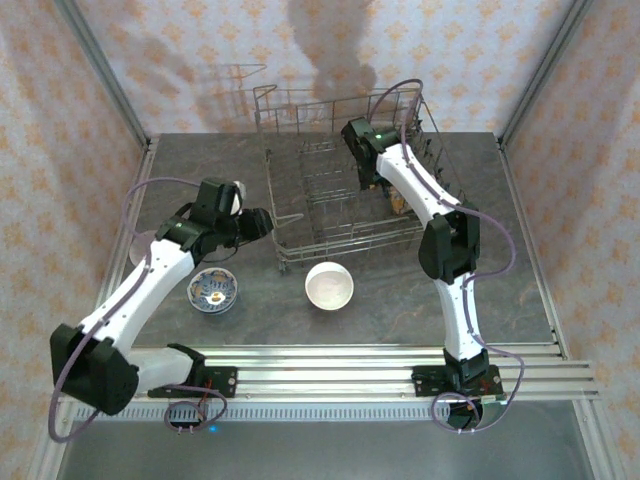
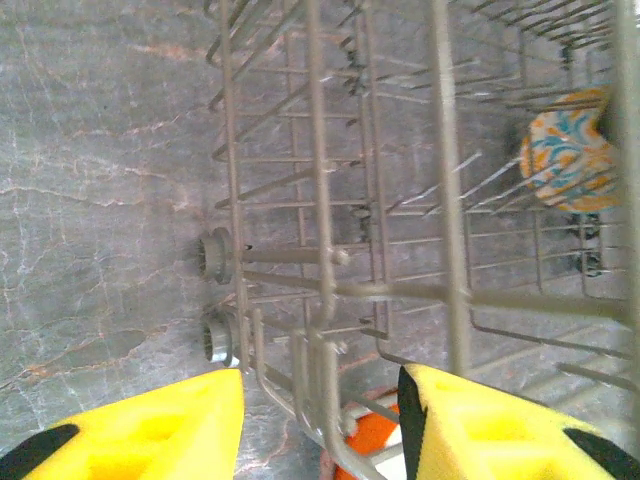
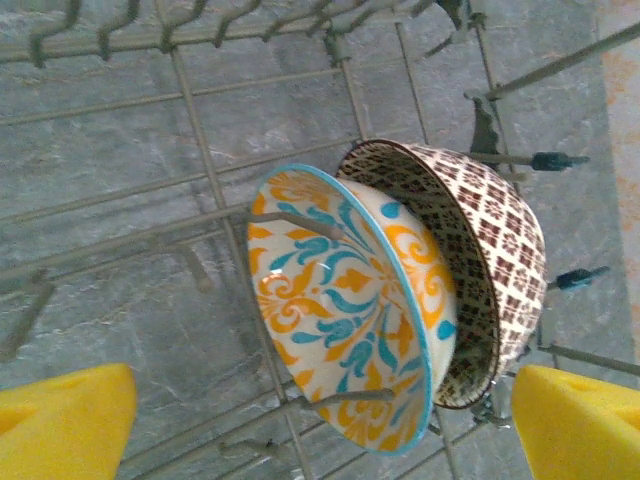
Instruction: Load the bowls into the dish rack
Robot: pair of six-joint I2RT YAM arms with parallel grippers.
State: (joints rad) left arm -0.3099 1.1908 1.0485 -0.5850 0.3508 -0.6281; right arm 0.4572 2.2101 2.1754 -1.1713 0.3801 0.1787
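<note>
Your left gripper's (image 2: 320, 385) half-parted jaws are empty, at the dish rack's (image 1: 272, 180) left wall; that arm reaches forward-right. Your right gripper (image 3: 322, 385) gapes wide over two racked bowls (image 3: 340, 310), arm angled forward-left.

grey wire dish rack (image 1: 330, 200) stands upright. inside it, on edge between tines, an orange-and-teal bowl (image 3: 345, 310) nests against a brown-patterned bowl (image 3: 490, 270). in front of the rack sit a white bowl (image 1: 329, 285) and a blue-patterned bowl (image 1: 214, 290), both mouth-up.
</note>
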